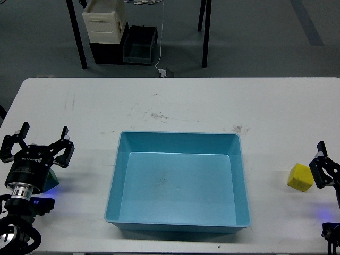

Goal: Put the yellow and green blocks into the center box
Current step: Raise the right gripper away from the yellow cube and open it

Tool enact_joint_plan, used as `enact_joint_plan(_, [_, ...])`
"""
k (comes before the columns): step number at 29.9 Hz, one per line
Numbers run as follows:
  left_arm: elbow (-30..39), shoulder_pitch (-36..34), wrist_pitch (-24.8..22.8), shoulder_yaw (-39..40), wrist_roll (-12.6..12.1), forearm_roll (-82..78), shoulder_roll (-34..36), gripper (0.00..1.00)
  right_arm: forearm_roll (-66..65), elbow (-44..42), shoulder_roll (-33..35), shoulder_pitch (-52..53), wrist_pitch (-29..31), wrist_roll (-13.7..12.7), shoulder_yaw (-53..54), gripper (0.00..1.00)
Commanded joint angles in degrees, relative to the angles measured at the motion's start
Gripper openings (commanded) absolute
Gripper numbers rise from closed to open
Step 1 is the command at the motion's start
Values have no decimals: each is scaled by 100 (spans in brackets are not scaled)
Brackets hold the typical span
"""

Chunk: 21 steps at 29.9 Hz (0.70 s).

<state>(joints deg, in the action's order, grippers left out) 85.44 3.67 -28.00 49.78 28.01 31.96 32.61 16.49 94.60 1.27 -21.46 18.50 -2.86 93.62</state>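
A light blue open box (178, 143) sits in the middle of the white table, with nothing in it. A yellow block (299, 177) lies on the table to its right, in full view. My right gripper (325, 169) is just right of that block, at the frame edge, and only partly in view. A green block (52, 180) lies at the left, mostly hidden under my left gripper (37, 145), whose fingers are spread open above it and hold nothing.
The white table (175, 101) shows scuff marks behind the box. Beyond its far edge stand black table legs (77, 37), a cream container (104, 21) and dark bins (139, 45) on the floor.
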Motion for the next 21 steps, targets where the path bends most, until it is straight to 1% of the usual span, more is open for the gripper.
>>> enact_joint_plan(1, [-1,2,0,-3,-1,3,0,100,-224,-12,22,369,39,13,306,100])
enact_joint_plan(3, [-10,2,0,5,-1,3,0,100,-540,-38,31,484,39,13,403,100])
enact_joint_plan(5, [-10,2,0,5,-1,12,0,100,-1154,-152,162,651,39,13,578,100])
enact_joint_plan(9, [-10,2,0,5,-1,12,0,100,-3401,-442,741,1134,13,13,605,100])
enact_joint_plan(11, [-10,2,0,5,-1,12,0,100,-4342,-548,883,1519,13,13,605,100])
enact_joint_plan(14, [-10,-16,0,23,-1,12,0,100,-5347,-557,1155,2091,-13,13,562,100])
enact_joint_plan(16, [-10,-16,0,67,-1,12,0,100,-6084,-592,1593,2416,-66,13,299,100])
enact_joint_plan(18, [-10,-16,0,67,-1,12,0,100,-6909,-627,2032,2829,-154,22,-192,98])
enact_joint_plan(21, [-10,-16,0,67,-1,12,0,100,-8001,-627,2657,3322,-513,31,-869,96])
